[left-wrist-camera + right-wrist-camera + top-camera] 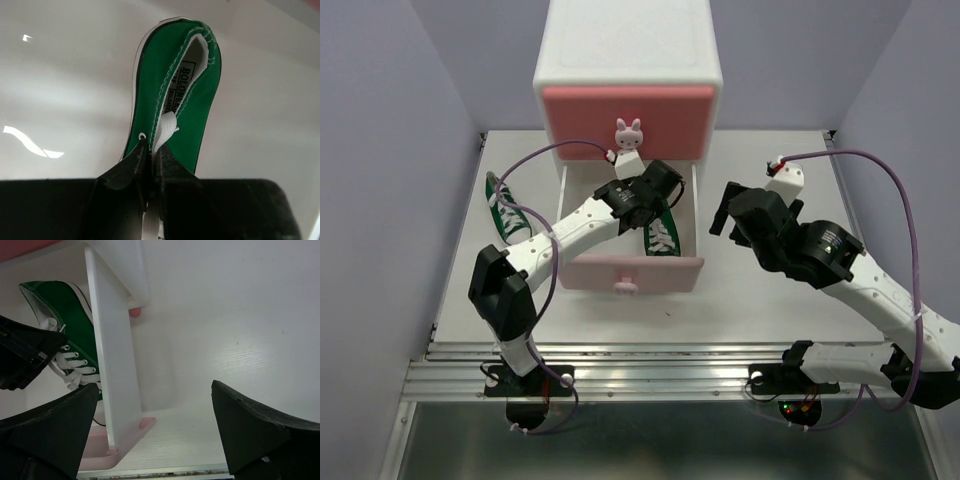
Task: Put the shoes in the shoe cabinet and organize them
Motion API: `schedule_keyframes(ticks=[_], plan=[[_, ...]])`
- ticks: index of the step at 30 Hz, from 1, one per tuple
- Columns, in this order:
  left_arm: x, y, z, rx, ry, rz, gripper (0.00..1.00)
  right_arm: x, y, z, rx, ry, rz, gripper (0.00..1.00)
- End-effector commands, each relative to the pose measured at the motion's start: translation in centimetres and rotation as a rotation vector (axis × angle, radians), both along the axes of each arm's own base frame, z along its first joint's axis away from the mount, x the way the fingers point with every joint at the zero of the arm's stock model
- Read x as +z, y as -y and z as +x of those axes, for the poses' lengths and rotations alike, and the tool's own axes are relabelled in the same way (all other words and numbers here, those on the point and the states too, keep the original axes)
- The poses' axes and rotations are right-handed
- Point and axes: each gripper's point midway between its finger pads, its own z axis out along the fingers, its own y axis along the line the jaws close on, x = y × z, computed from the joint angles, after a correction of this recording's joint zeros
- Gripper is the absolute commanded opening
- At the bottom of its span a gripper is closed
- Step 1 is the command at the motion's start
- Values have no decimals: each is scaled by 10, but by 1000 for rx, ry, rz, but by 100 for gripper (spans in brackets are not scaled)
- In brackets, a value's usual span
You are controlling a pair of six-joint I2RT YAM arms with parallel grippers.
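One green shoe [661,236], toe toward the drawer front [632,272], heel toward cabinet [628,50]

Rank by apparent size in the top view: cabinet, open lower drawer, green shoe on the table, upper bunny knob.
Largest first:
1. cabinet
2. open lower drawer
3. green shoe on the table
4. upper bunny knob

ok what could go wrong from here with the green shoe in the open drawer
The left gripper pinches the green canvas sneaker only by its thin collar edge beside the laces, so it may slip or land on its side.
It hangs angled in the open pale pink plastic drawer; left askew, it could crowd out the second green sneaker on the table.
The open right gripper sits near the drawer's wall and could bump it.
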Motion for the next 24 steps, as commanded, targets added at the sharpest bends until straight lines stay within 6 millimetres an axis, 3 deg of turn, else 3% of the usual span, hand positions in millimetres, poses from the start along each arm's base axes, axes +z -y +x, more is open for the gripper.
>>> schedule_keyframes(ticks=[1, 6, 11, 16, 22, 24], plan=[[33, -12, 8, 161, 53, -79, 0, 12, 9, 3, -54, 58, 44, 100], [14, -12, 4, 148, 32, -77, 0, 11, 11, 1, -63, 59, 61, 100], [12, -1, 9, 67, 85, -95, 0, 10, 13, -1, -69, 60, 74, 100], [2, -2, 11, 46, 97, -66, 0, 10, 15, -2, -69, 62, 76, 100], [2, 10, 11, -41, 117, -79, 0, 10, 16, -3, -67, 61, 77, 100], [11, 20, 14, -92, 159, -107, 0, 9, 15, -3, -66, 59, 76, 100]])
